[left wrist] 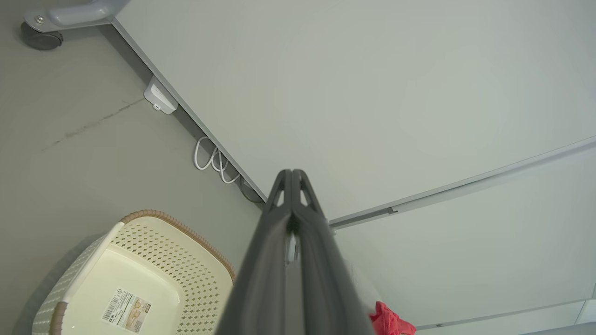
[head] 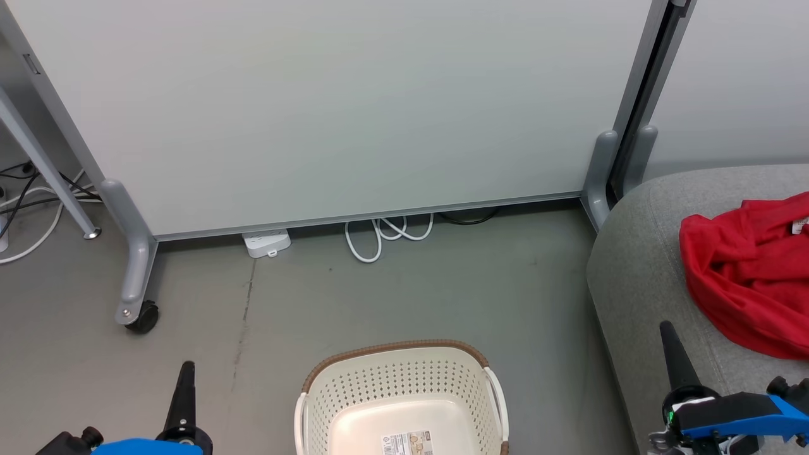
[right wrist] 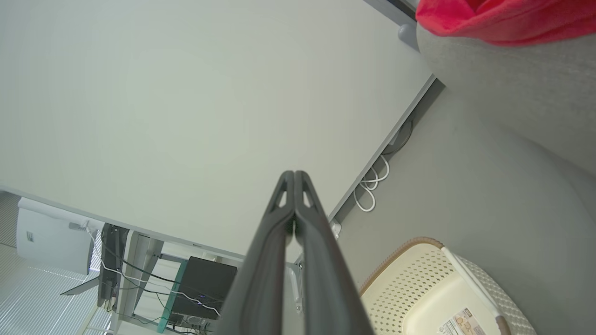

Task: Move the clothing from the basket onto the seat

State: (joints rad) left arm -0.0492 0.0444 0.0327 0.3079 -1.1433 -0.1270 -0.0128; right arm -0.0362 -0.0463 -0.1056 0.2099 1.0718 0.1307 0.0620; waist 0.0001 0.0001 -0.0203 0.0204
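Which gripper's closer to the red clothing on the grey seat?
Right. The right gripper, fingers shut, is over the grey woven-fabric seat, just beside the crumpled red clothing. The left gripper, also shut, is over the floor, to the left of the cream perforated plastic basket.

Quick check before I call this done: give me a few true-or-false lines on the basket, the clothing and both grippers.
1. The basket is empty, with the label on its base in plain sight. True.
2. The red clothing lies on the floor beside the basket. False: it lies heaped on the grey seat.
3. The left gripper and the right gripper are both shut and hold nothing. True.
4. The basket stands on the seat. False: it stands on the floor, apart from the seat.
5. A white cable lies looped on the floor under the partition. True.
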